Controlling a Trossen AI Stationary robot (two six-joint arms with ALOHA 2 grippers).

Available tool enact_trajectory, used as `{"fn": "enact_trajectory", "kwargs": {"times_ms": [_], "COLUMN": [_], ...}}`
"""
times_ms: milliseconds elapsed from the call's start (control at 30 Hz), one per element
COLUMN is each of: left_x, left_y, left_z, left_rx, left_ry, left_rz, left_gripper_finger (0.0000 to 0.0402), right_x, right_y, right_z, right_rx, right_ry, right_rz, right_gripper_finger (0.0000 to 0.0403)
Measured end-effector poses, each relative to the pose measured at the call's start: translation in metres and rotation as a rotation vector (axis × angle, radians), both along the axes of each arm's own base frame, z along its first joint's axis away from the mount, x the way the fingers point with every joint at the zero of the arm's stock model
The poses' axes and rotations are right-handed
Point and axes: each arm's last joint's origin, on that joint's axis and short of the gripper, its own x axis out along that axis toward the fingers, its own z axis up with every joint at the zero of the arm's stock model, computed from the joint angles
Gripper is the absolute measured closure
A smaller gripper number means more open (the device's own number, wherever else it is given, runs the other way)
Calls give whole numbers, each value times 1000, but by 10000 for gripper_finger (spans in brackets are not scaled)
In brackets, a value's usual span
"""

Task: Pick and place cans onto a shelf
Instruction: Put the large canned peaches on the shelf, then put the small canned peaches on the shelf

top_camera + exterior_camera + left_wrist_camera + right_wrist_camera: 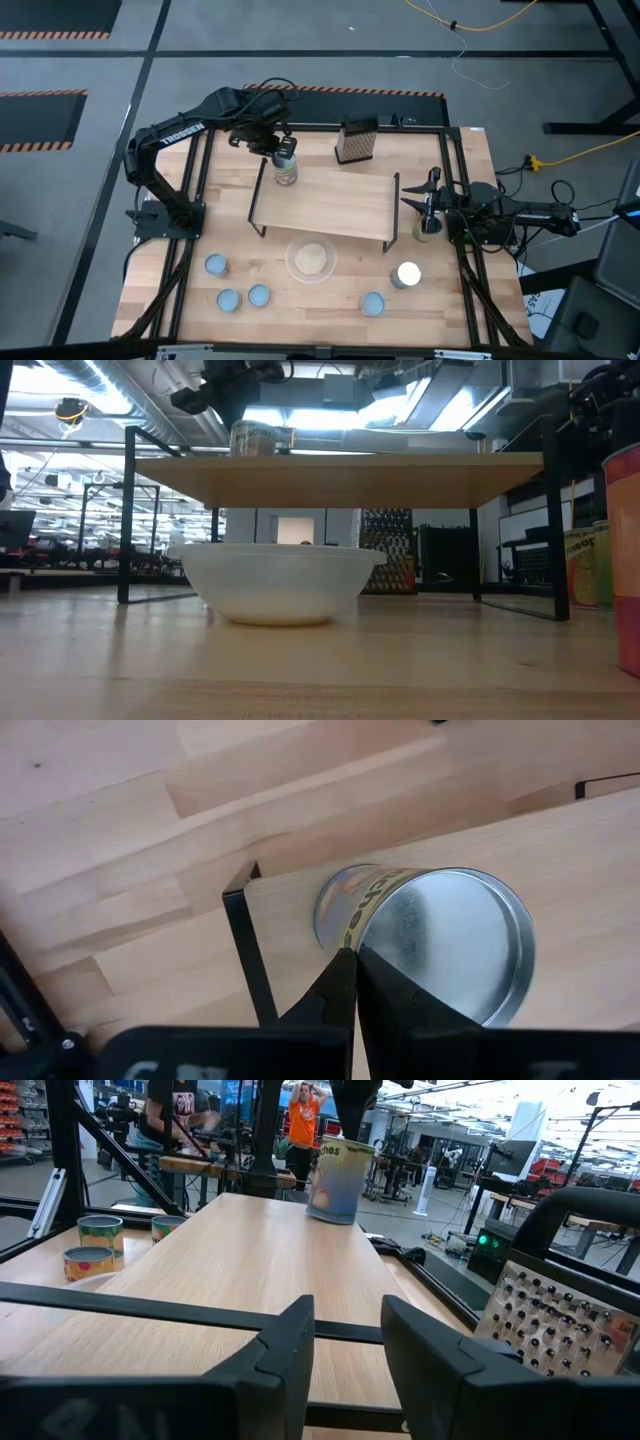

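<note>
A tall can (286,168) stands at the shelf's (330,205) corner, just beneath the left gripper (277,146), whose fingers are pressed together.

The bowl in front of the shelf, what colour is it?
The bowl is plain white, seen best in the low view.

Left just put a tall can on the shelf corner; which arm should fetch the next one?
Probably right: its open gripper hovers by a can beside the shelf, while the left gripper is at the placed can.
</note>
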Motion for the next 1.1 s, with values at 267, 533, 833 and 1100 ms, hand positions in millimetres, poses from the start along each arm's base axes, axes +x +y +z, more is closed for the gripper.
{"fn": "enact_trajectory", "kwargs": {"times_ms": [267, 533, 833, 1100], "left_x": [0, 0, 0, -1], "left_y": [0, 0, 0, -1], "left_z": [0, 0, 0, 2], "left_rx": [1, 1, 8, 14], "left_ry": [-1, -1, 1, -8], "left_rz": [-1, -1, -21, -24], "left_gripper_finger": [382, 366, 339, 342], "right_x": [0, 0, 0, 0], "right_y": [0, 0, 0, 0], "right_z": [0, 0, 0, 0], "right_rx": [0, 0, 0, 0], "right_ry": [0, 0, 0, 1], "right_rz": [0, 0, 0, 0], "right_gripper_finger": [279, 279, 279, 279]}}
